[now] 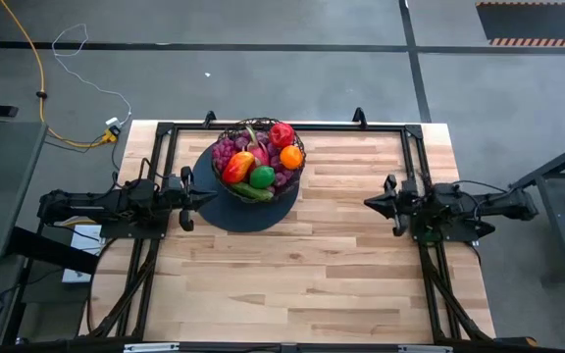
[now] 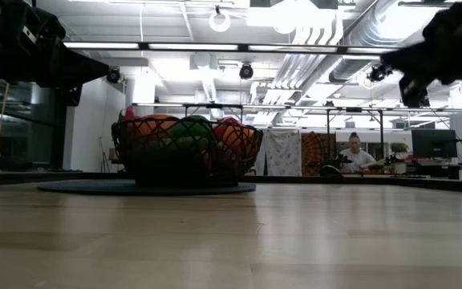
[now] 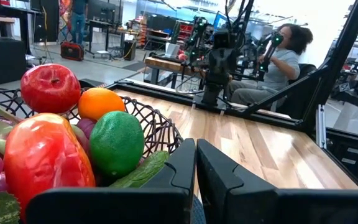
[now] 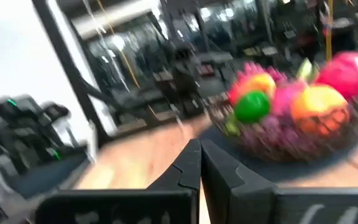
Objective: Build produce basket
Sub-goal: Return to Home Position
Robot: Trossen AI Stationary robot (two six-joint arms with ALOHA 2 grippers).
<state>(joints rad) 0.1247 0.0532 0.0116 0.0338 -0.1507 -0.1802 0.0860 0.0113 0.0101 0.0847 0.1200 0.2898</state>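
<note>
Produce (image 1: 261, 162) in basket (image 2: 159, 164), apparently on disc (image 1: 248, 216).

Left tool (image 1: 202, 197) and right tool (image 1: 371, 203) hover closed, facing each other.

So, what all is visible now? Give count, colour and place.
basket: one, black wire, on the disc.
disc: one, dark, on the table.
apple: one, red, in the basket.
orange: one, orange, beside the apple.
round fruit: one, green, in the basket.
big fruit: one, red-orange, beside the green one.
cucumber: one, green, at the basket's rim.
grapes: at least two bunches, purple, in the basket.
table: one, light wood, under everything.
people: at least two, one in a grey top, beyond the table.
left gripper: one, dark, shut, at the disc's edge.
right gripper: one, dark, shut, above bare table.
</note>
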